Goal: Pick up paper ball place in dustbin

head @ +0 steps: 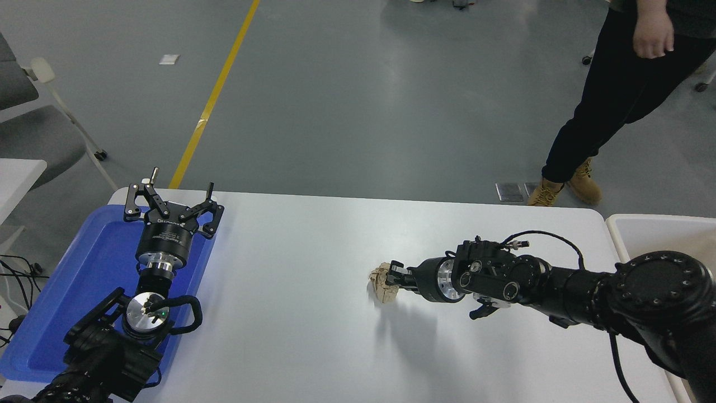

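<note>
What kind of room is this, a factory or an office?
Probably a robot lab or test hall: a bare grey floor with a yellow line painted on it, a plain white table serving as a workbench, rolling chairs pushed aside, and a person standing by.

I see a bright, evenly lit scene, sharp across the frame. The white table (pixel 313 291) carries a soft sheen, and the right arm (pixel 559 282) casts faint, blurred shadows toward me. The grey floor (pixel 347 101) shows diffuse reflections.
</note>
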Robot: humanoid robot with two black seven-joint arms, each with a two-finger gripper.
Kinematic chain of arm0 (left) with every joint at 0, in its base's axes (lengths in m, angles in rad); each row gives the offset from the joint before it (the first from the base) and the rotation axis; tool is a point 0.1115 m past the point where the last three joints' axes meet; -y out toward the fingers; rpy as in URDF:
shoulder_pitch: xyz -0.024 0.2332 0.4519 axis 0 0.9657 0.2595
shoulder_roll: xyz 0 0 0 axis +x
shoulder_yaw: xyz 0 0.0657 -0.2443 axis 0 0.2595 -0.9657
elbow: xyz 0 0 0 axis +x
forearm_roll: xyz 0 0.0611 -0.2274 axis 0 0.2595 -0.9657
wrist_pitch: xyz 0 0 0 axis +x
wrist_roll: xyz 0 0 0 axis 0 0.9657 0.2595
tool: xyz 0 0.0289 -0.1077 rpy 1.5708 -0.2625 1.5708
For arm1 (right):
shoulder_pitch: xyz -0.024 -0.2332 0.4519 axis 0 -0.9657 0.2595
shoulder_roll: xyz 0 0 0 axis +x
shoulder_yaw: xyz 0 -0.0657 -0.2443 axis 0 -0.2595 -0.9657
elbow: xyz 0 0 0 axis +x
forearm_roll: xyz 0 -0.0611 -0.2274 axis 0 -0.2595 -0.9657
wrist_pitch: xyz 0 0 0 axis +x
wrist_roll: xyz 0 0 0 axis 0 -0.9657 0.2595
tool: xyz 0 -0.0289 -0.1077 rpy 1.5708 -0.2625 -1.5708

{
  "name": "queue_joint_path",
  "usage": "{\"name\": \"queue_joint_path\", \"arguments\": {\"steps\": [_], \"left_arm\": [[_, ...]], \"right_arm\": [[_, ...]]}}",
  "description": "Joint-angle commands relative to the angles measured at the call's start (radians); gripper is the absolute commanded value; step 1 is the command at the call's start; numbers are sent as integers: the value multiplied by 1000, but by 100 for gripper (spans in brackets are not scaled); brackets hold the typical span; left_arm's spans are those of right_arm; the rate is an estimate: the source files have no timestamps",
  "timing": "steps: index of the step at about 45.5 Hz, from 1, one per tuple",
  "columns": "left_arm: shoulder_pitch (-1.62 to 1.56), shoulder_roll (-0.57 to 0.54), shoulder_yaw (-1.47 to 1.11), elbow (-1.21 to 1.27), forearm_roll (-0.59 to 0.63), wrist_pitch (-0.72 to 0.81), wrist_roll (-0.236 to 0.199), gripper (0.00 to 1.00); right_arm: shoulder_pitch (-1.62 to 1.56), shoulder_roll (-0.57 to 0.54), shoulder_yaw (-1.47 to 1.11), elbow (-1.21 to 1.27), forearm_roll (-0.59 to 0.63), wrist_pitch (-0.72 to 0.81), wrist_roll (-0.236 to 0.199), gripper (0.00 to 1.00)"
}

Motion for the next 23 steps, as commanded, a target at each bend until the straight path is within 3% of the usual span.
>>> {"name": "queue_joint_path", "arguments": {"steps": [1,12,23], "left_arm": [[0,0,0,0,0,0,0,100],[0,0,0,-2,2,0,3,100],[0,1,0,-2,2,-1,3,100]], "right_arm": [[73,0,-90,33,-23,9,-1,9],[257,-2,-220,165,15,42,-1,9],[480,-129,-408,340,93,63,-1,9]]}}
